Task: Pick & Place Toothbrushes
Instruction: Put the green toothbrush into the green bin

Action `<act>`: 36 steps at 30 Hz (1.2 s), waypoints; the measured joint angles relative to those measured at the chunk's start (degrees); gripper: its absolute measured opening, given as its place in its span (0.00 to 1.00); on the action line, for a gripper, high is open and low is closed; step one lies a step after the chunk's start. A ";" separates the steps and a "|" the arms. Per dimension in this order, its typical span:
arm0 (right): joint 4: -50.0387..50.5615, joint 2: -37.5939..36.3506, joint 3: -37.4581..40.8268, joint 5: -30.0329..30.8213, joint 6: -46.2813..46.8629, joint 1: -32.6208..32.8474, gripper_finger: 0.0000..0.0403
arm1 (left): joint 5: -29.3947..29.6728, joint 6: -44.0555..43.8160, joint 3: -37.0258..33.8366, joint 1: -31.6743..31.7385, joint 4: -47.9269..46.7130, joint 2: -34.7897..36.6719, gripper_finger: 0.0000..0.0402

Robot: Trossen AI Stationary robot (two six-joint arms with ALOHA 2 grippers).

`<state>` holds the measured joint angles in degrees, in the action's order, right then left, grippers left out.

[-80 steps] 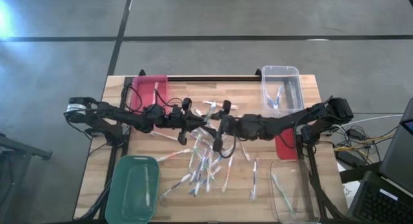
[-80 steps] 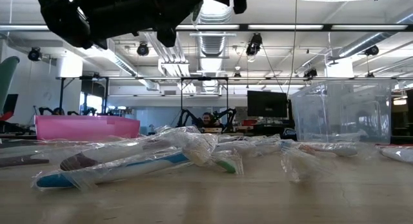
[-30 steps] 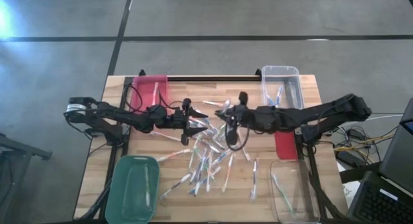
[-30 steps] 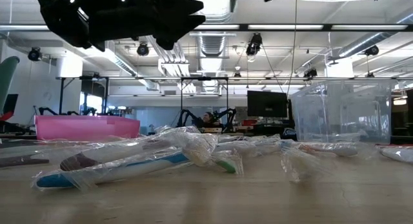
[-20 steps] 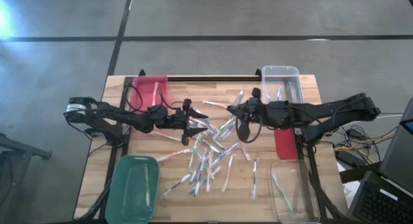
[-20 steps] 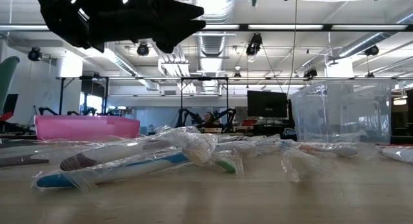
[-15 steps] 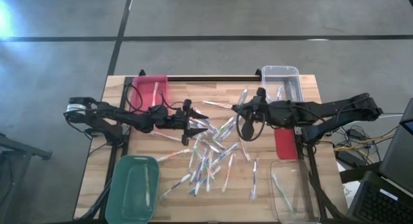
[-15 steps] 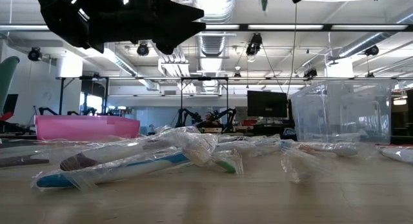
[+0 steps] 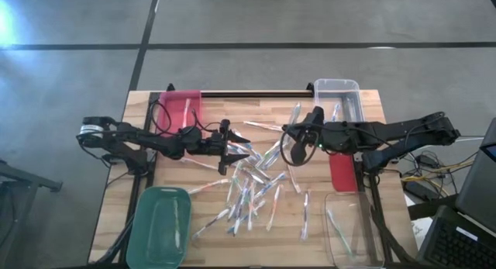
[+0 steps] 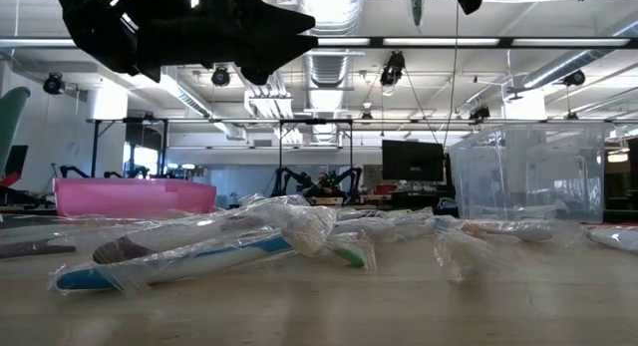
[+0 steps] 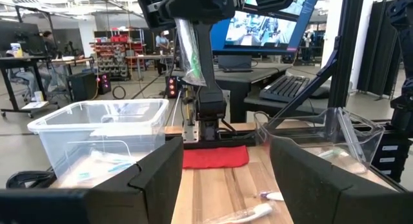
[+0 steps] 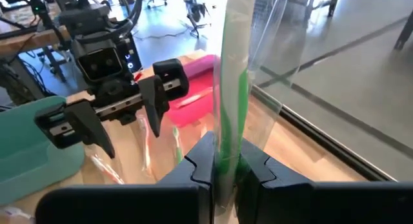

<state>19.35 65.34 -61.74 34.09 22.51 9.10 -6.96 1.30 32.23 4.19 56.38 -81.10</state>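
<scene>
Green-accented item: one wrapped toothbrush (image 12: 233, 101) is pinched upright between the fingers (image 12: 201, 161) of the right hand (image 9: 293, 131), its clear sleeve trailing above the grip
Right hand position: raised above the tabletop (image 9: 372, 106), beside the clear bin (image 9: 338, 104) at the far right corner; in the low view it shows only at the top edge with the brush hanging from it
Change noted: over the last few seconds the right arm has lifted away from the centre pile and swung toward the far right side, carrying the brush with it; in the last half second it has hardly moved
Left hand: spread wide and empty (image 9: 234, 147), hovering at the left edge of the pile, having opened over the last few seconds and now still
Loose toothbrushes: the remaining toothbrushes (image 9: 249, 187) lie scattered across the middle of the tabletop, several overlapping, all in clear wrappers
Bins: pink bin (image 9: 183, 108) at far left, green bin (image 9: 160, 225) at near left, second clear bin (image 9: 354, 232) at near right; each appears to hold at least one brush already
Meaning for task: the pick looks complete and the carry is under way; destination is uncertain, since the green bin lies on the opposite side
Risk: the slippery wrapper may let the brush slide in the grip
</scene>
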 joint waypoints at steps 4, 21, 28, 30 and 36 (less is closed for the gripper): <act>4.95 0.42 -4.18 0.46 0.05 0.00 0.05 | 0.00 0.00 0.00 0.00 0.02 0.00 0.59; 55.24 19.89 -34.02 -0.66 18.00 0.13 0.05 | 0.00 0.00 -0.04 0.00 -0.76 0.00 0.59; 69.92 25.15 -37.16 -7.70 28.28 0.84 0.05 | 0.00 0.00 -0.07 0.02 -2.57 -0.02 0.59; 70.66 25.39 -36.86 -10.13 30.22 1.27 0.05 | 0.00 0.00 -0.07 0.00 -2.60 -0.02 0.59; 70.75 23.89 -34.04 -17.18 35.88 3.88 0.05 | 0.00 0.00 -0.07 0.02 -3.08 -0.02 0.59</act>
<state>90.10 89.23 -95.78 16.91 58.38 12.99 -6.96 1.30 32.16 4.21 53.30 -81.12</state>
